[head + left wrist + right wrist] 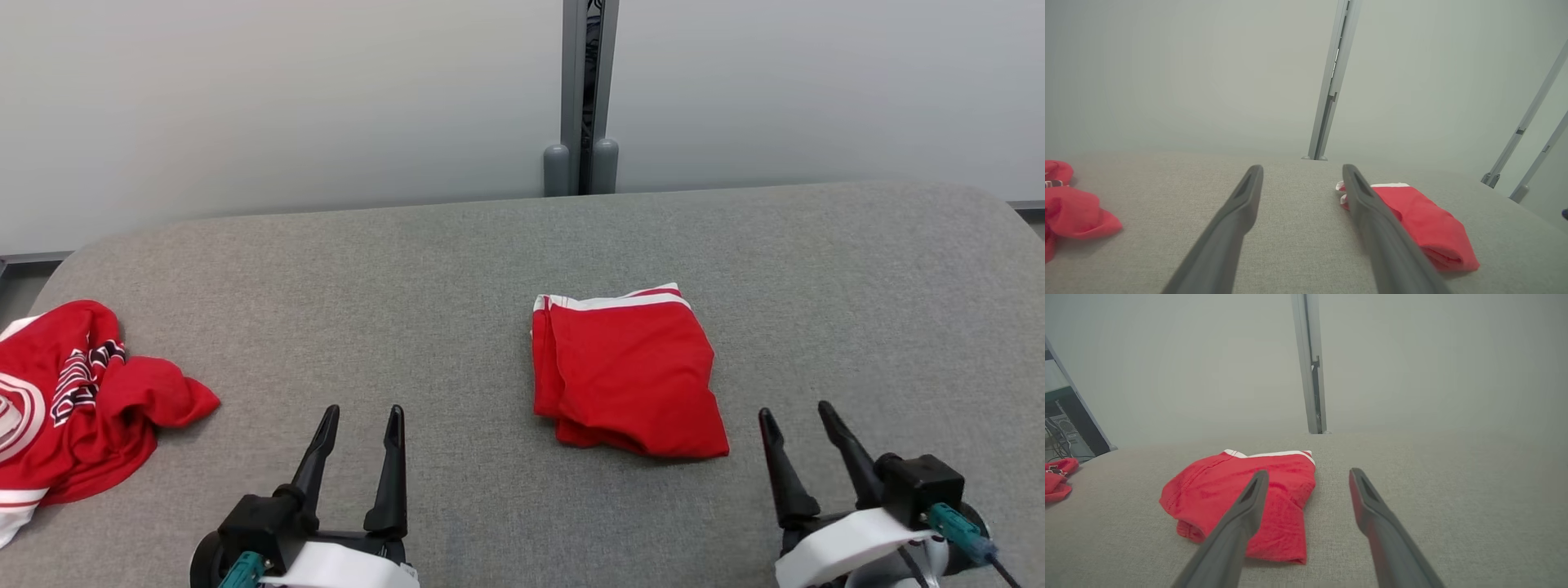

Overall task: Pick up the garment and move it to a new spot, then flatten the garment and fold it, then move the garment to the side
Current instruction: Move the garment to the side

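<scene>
L hand, R hand: open, empty

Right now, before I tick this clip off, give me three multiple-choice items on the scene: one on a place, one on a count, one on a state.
1. Where does the folded red garment lie on the grey surface?
A) near the middle
B) at the far left edge
C) hanging off the near edge

2. How many red garments are on the surface?
A) one
B) two
C) four

3. How do the left gripper and the right gripper stand?
A) both shut on cloth
B) left open, right shut
C) both open, holding nothing

Answers:
1 A: it sits mid-surface, nearer the right gripper.
2 B: there is the folded one plus a crumpled printed garment at the left.
3 C: each pair of fingers is spread with nothing between them.
</scene>
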